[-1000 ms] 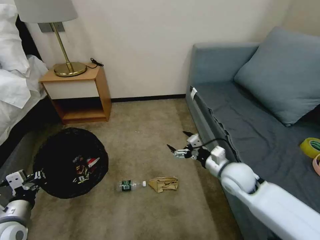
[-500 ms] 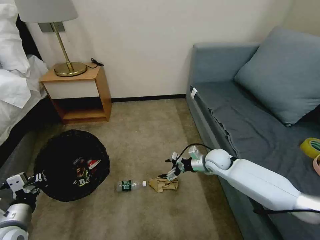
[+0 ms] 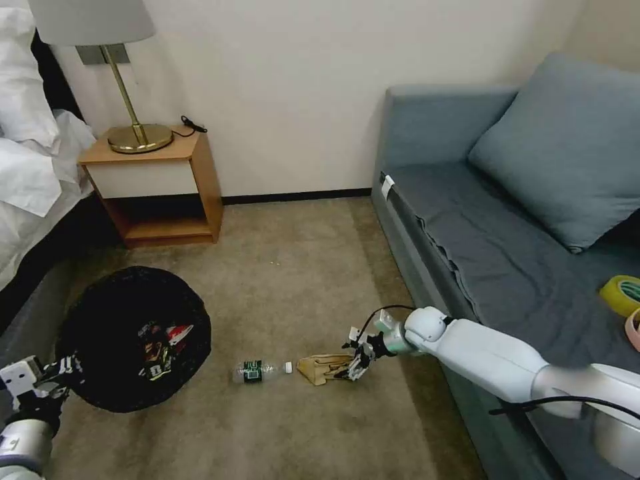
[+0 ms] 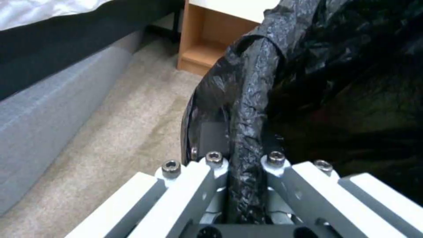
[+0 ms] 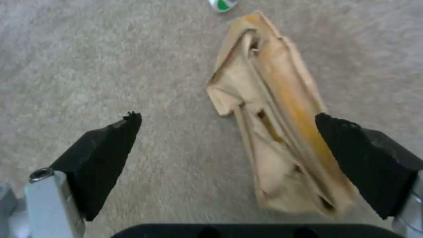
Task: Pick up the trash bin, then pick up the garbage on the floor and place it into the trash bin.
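The trash bin, black mesh with a black liner, hangs tilted at the lower left, and snack wrappers lie inside it. My left gripper is shut on its rim; the left wrist view shows the gripper clamped on the liner-covered rim. On the floor lie a clear bottle and a crumpled tan paper bag. My right gripper is open, low at the bag's right end. In the right wrist view the gripper straddles the bag, one black pad above the carpet beside it.
A grey sofa runs along the right, with tape rolls on its seat. A wooden nightstand with a brass lamp stands at the back left, next to the bed. Bare carpet lies between them.
My right arm dropped from mid-air down to the paper bag, fingers staying open. The bin, held by the left gripper, shifted slightly left and lower.
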Robot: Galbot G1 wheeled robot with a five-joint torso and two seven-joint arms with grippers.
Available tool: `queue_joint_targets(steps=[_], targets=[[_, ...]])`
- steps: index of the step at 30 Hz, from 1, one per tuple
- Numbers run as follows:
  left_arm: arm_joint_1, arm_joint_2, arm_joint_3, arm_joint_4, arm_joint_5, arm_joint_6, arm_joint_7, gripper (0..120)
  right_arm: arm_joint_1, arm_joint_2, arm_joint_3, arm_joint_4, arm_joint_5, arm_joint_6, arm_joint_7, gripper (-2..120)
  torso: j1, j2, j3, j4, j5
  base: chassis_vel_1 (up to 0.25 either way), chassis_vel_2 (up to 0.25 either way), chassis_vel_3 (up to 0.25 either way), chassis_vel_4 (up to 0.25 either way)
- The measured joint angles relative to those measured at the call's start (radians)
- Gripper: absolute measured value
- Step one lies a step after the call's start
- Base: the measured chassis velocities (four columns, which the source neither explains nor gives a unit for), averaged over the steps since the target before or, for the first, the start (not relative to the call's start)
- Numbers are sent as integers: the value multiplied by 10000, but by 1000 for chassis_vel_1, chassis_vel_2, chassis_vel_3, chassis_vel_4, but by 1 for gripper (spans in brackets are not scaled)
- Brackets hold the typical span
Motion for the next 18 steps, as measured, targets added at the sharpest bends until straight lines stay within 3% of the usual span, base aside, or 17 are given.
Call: queue_joint_targets(steps=[11,15,18], targets=[[51,2,-34,-20,14,-22,18,1,-435,1155,413,-1094,-571,292,154,100,0,0,0,2,0,0,0,0,0],[32,-10,-21,-27,30,-23,16,1,-617,1340,570,-1291,-671,295,479,93,0,0,0,2,0,0,0,0,0],[30,-42,43,-47,74,-22,16,1,-725,1429,732,-1513,-810,328,638,77,0,0,0,1,0,0,0,0,0]])
